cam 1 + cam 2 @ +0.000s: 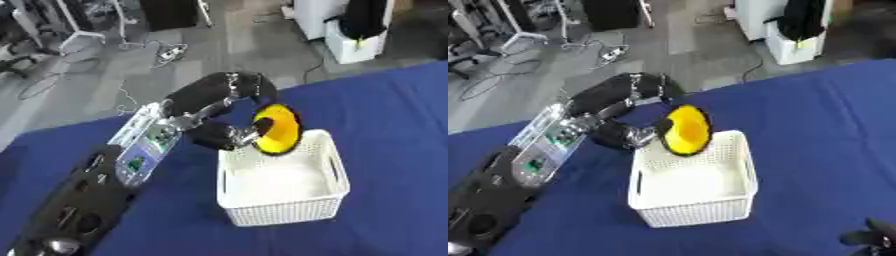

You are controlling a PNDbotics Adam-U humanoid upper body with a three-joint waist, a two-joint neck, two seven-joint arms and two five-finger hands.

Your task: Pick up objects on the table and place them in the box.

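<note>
We find no brand, label or legible writing anywhere; the only markings are small green patches on the silver panel of the left arm (144, 145), too blurred to read.

The thing in play is a yellow object (275, 129), rounded and dish-like with a dark rim or backing, smooth and matte. It stands on edge, its long axis running roughly from 12 o'clock to 6 o'clock, leaning slightly, and its yellow hollow face turns toward 8 o'clock in our left eye view. It hangs over the middle of the white box's far side, its lower edge at or just inside the rim; we cannot tell whether it touches the box.

The left hand (234, 136) holds it: dark fingers are curled against the object's near-left side, at about 8 o'clock of the yellow face, while other black fingers arch over from 10 o'clock. We cannot make out the individual finger placement.

The box is a rectangular basket of white plastic with perforated lattice walls, a handle slot in each short side and a pale plain floor. It sits on a deep blue cloth table (394, 115), at the centre of our view.

The right hand (874, 239) shows only as a dark shape at 5 o'clock in the right eye view; we cannot tell how its fingers are set.
</note>
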